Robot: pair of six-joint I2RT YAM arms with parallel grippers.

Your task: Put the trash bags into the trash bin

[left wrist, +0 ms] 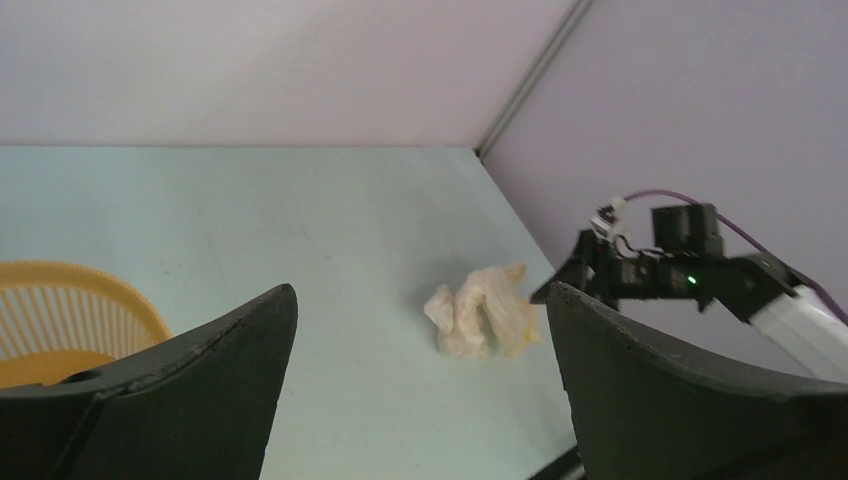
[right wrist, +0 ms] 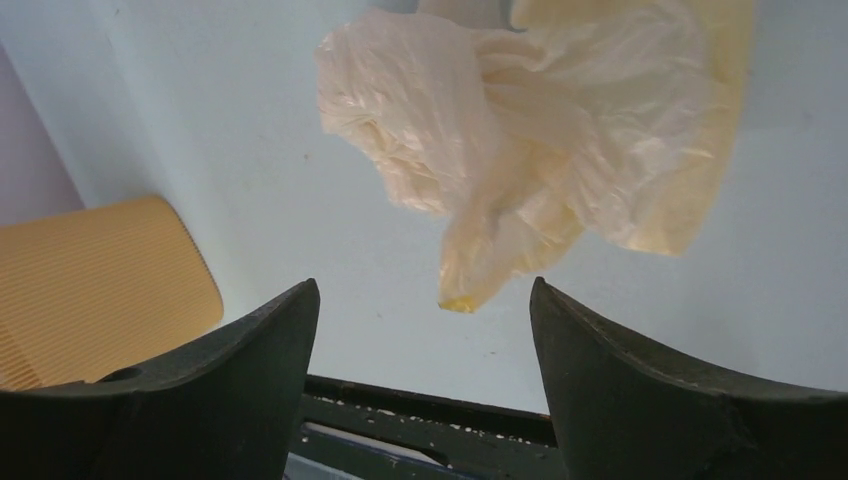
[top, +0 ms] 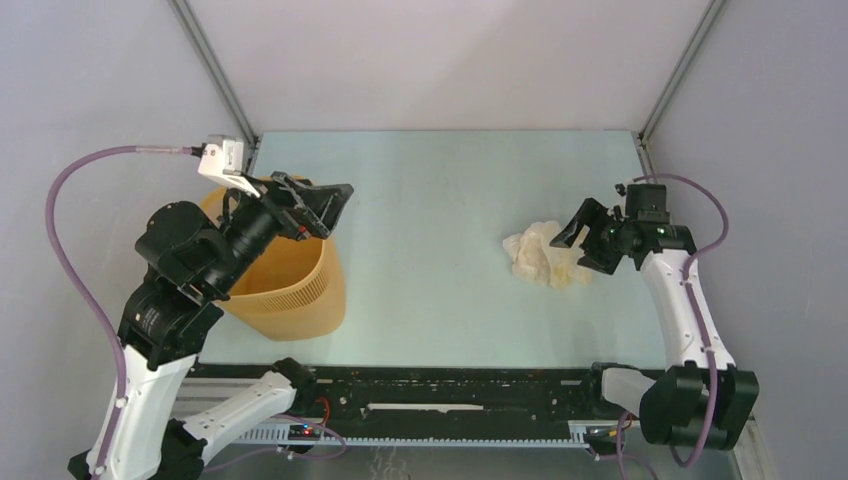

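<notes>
- R gripper (top: 583, 248): jaws wide open, nothing held, hanging at the right edge of the trash bags (top: 535, 255).
- Bags: 1 crumpled clump on the table (top: 440, 200), just ahead of the jaws, long axis approx across the gap.
- L gripper (top: 325, 205): open, empty, over the trash bin (top: 295, 280), well apart from the bags. R arm is nearer, so I'd grab w/ R.

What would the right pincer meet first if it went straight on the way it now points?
The crumpled trash bag. It lies on the table just ahead of the open right pincer, roughly in line with the gap between its fingers. Nothing shows in between, though the depth is unclear.
</notes>
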